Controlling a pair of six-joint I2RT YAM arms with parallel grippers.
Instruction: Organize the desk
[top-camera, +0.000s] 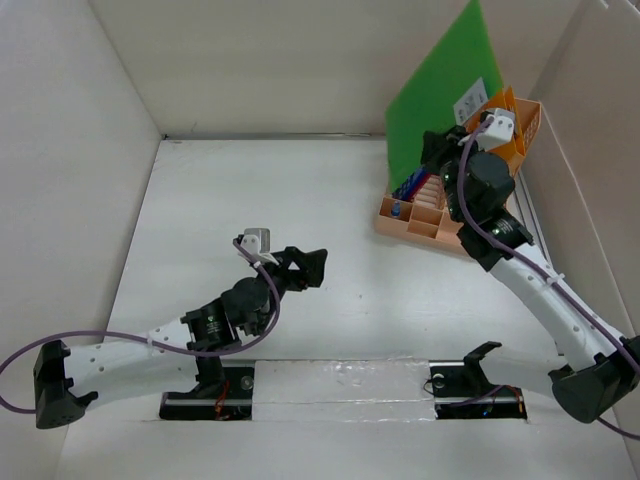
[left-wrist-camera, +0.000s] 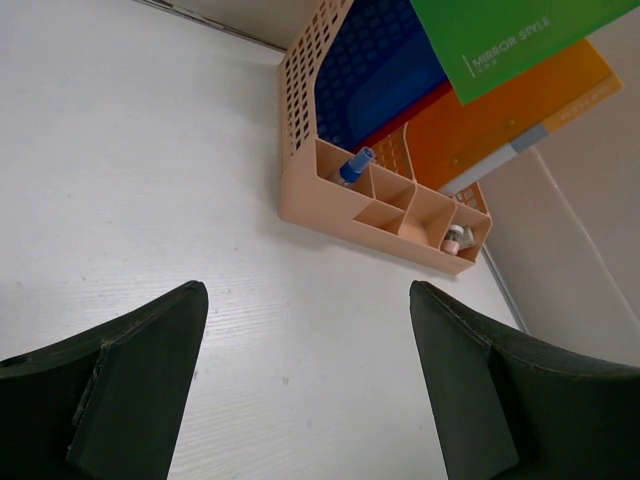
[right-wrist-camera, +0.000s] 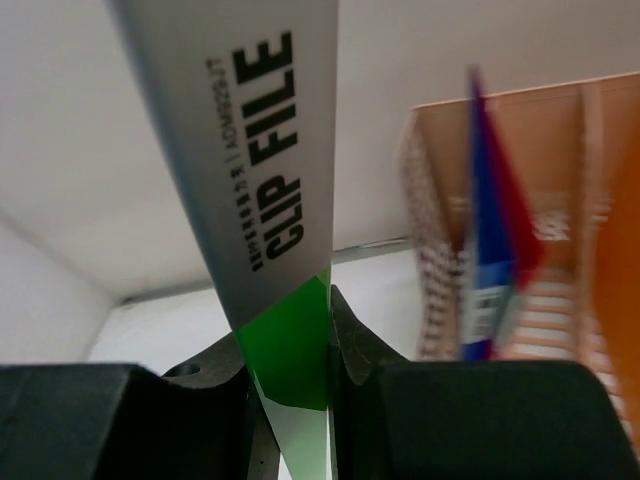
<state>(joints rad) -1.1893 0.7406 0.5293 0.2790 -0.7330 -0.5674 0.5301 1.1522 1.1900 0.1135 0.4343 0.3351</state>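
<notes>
The white desk (top-camera: 330, 200) holds a peach-orange file rack (top-camera: 440, 215) at the back right. My right gripper (top-camera: 440, 150) is shut on a green clip file (top-camera: 440, 85) and holds it upright, tilted, above the rack's left side. In the right wrist view the file's green edge and grey label (right-wrist-camera: 285, 340) sit pinched between my fingers. Blue, red and orange folders (left-wrist-camera: 400, 90) stand in the rack. My left gripper (top-camera: 305, 268) is open and empty above the middle of the desk; its fingers (left-wrist-camera: 130, 390) frame bare tabletop.
The rack's front compartments hold a blue-capped item (left-wrist-camera: 352, 168) and a small bottle (left-wrist-camera: 455, 240). White walls (top-camera: 270, 60) enclose the desk on three sides. The arm bases (top-camera: 340, 390) sit along the near edge.
</notes>
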